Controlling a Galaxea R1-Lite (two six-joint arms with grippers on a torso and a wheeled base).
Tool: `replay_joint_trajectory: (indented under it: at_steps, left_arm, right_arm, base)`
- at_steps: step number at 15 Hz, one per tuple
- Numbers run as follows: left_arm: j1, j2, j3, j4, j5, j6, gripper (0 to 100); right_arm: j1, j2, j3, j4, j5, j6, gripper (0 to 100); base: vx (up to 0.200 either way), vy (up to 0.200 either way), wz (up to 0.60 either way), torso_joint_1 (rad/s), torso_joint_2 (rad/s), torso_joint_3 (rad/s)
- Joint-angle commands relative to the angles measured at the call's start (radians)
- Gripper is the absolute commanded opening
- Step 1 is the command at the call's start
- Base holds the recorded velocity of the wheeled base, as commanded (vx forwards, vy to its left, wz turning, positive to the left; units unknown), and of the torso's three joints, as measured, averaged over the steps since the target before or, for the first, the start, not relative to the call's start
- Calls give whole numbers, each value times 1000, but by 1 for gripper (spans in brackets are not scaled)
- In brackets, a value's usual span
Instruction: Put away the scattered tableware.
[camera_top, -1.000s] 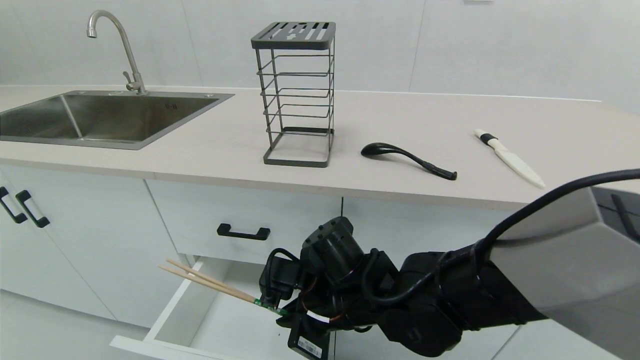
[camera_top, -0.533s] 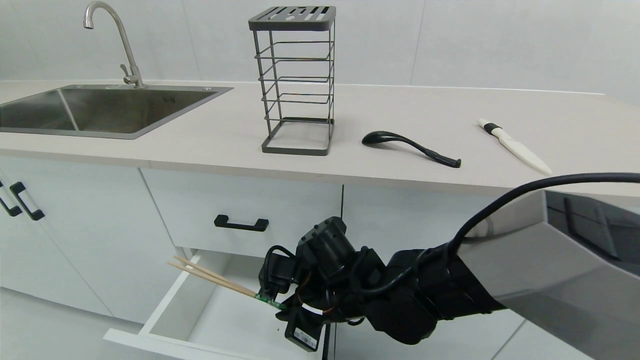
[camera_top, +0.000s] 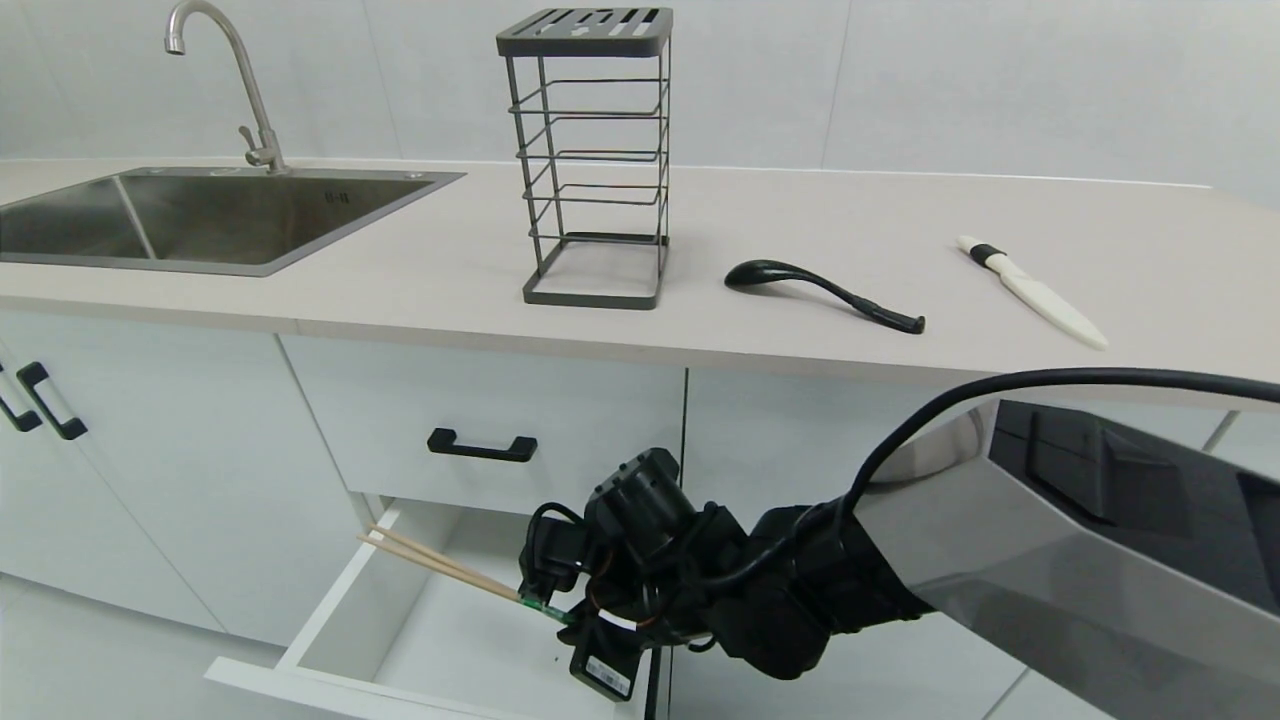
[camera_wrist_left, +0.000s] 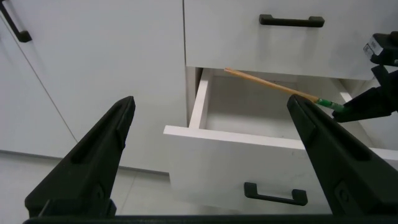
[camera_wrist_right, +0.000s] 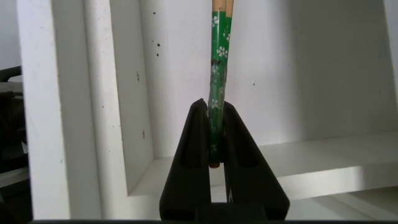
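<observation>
My right gripper (camera_top: 556, 612) is shut on a pair of wooden chopsticks (camera_top: 440, 565) by their green patterned ends, holding them over the open white drawer (camera_top: 330, 620) under the counter. The chopsticks (camera_wrist_right: 219, 74) run straight out from the closed fingers (camera_wrist_right: 198, 140) above the drawer floor. My left gripper (camera_wrist_left: 211, 162) stands open in front of the drawer (camera_wrist_left: 249, 143), with the chopsticks (camera_wrist_left: 273, 89) beyond it. On the counter lie a black ladle (camera_top: 822, 294) and a white knife (camera_top: 1032, 291) with a black band.
A dark wire rack (camera_top: 592, 160) stands on the counter's middle. A steel sink (camera_top: 200, 215) with a tap (camera_top: 228, 70) is at the left. Above the open drawer is a closed drawer with a black handle (camera_top: 482, 446). Cabinet doors (camera_top: 45, 400) are at the left.
The head camera has tilted, shifting the whole scene. My right gripper has lowered the chopsticks a little toward the open drawer, tips now nearer its left wall.
</observation>
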Motion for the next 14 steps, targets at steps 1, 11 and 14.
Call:
replay_joint_trajectory:
  at_steps: [1,11,14]
  left_arm:
    - [0,1,0,0,-1,0,100]
    - [0,1,0,0,1,0,100]
    - [0,1,0,0,-1,0,100]
  right_arm:
    - [-3,38,-36,-1,-1,-1,0]
    - [-4,90,-69,9,-63,-2,0]
    - [-1,101,-77,9,-65,-2,0]
  base:
    - [0,0,0,0,0,0]
    - [0,0,0,0,0,0]
    - [0,0,0,0,0,0]
